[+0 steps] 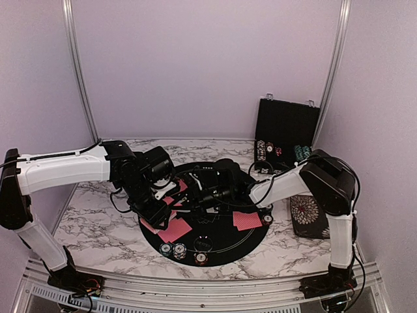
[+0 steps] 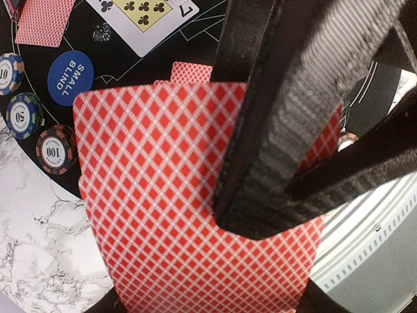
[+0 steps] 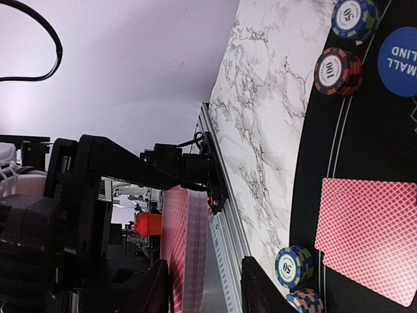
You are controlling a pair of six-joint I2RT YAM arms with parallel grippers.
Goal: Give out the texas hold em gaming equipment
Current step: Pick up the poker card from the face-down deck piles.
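Note:
My left gripper holds a deck of red-backed cards upright above the round black mat; one of my right gripper's fingers lies across the top card's back. My left gripper holds the deck from the left, its fingers at both side edges of the top red-backed card. Face-down cards lie on the mat. Three chip stacks and a blue SMALL BLIND button sit at the mat's near edge. A face-up club card lies beyond.
The open black chip case stands at the back right with chips in it. The floral black pad lies right of the mat under the right arm. More chips sit at the mat's right rim. The metal rail runs along the near edge.

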